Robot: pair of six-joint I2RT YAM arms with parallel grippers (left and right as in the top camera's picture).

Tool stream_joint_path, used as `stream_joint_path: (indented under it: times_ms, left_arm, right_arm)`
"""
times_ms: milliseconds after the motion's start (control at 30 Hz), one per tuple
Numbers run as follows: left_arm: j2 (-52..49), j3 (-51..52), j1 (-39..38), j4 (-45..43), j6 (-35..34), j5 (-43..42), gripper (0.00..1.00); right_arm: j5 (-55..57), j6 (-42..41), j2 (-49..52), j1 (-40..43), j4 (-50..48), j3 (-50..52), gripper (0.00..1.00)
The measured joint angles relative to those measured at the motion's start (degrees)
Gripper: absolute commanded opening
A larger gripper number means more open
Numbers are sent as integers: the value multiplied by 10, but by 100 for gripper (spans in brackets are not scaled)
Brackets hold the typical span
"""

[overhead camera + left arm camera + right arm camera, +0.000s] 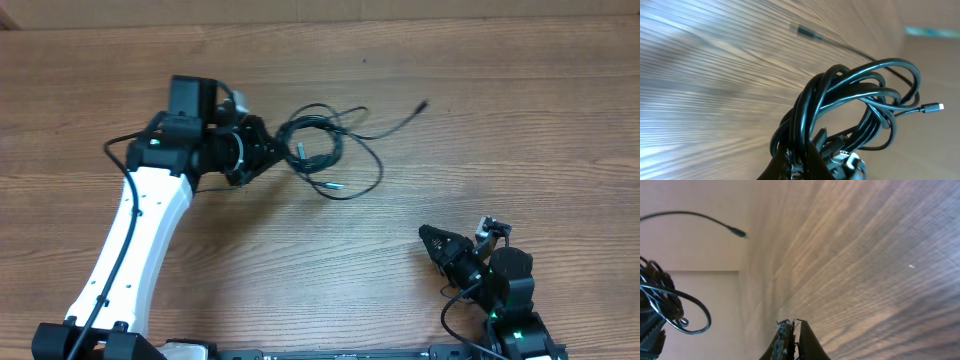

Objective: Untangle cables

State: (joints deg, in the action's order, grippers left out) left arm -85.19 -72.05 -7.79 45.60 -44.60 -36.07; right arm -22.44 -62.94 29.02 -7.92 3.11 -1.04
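The cables hang as a tangle of thin black loops above the wooden table just right of my left gripper. One strand runs off to a small plug at the upper right. My left gripper is shut on the cables, pinching several strands of the bundle; a pale plug tip sticks out to the right. My right gripper rests low at the lower right, well apart from the tangle. Its jaws are shut on nothing. The cables' loops show at that view's left edge.
The wooden table runs across the whole overhead view. The left arm's white link stretches from the front edge up to the tangle. A thicker black cable loops at the right arm's base.
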Motion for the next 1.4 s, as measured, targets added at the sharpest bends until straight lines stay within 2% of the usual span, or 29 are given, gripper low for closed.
stream_joint_path:
  times_ms: [167,267,367,533,633,733,833,900,967,1067,1200,1300,1400]
  left_arm:
    - [0,0,-8,30,57,78,4]
    - [0,0,-57,29,116,132,4]
    - [0,0,-123,29,142,241,4]
    - [0,0,-188,31,101,451,4]
    - [0,0,-196,38,52,523,4]
    - [0,0,-197,47,2,550,4]
    - [0,0,-195,33,-31,501,4]
    - [0,0,-195,0,-12,445,4]
    - [0,0,-201,-22,22,436,4]
    - [0,0,-217,-14,43,520,4]
    - [-1,0,-230,35,13,643,4]
    - [-1,0,-234,81,-43,683,4]
    - [-1,0,-235,93,-98,671,4]
  right_arm:
    - [-9,3,23,0,1,0,14]
    - [-18,13,24,0,0,0,16]
    - [-28,19,24,0,0,0,18]
    - [-40,26,24,0,0,0,26]
    - [-44,28,24,0,1,0,31]
    - [-44,29,24,0,0,0,37]
    - [-46,30,24,0,0,0,40]
    - [-46,30,24,0,0,0,44]
    - [-48,30,24,0,1,0,46]
    - [-53,30,24,0,0,0,51]
    - [-60,29,24,0,1,0,59]
    - [-62,29,24,0,1,0,66]
    - [-67,29,24,0,0,0,75]
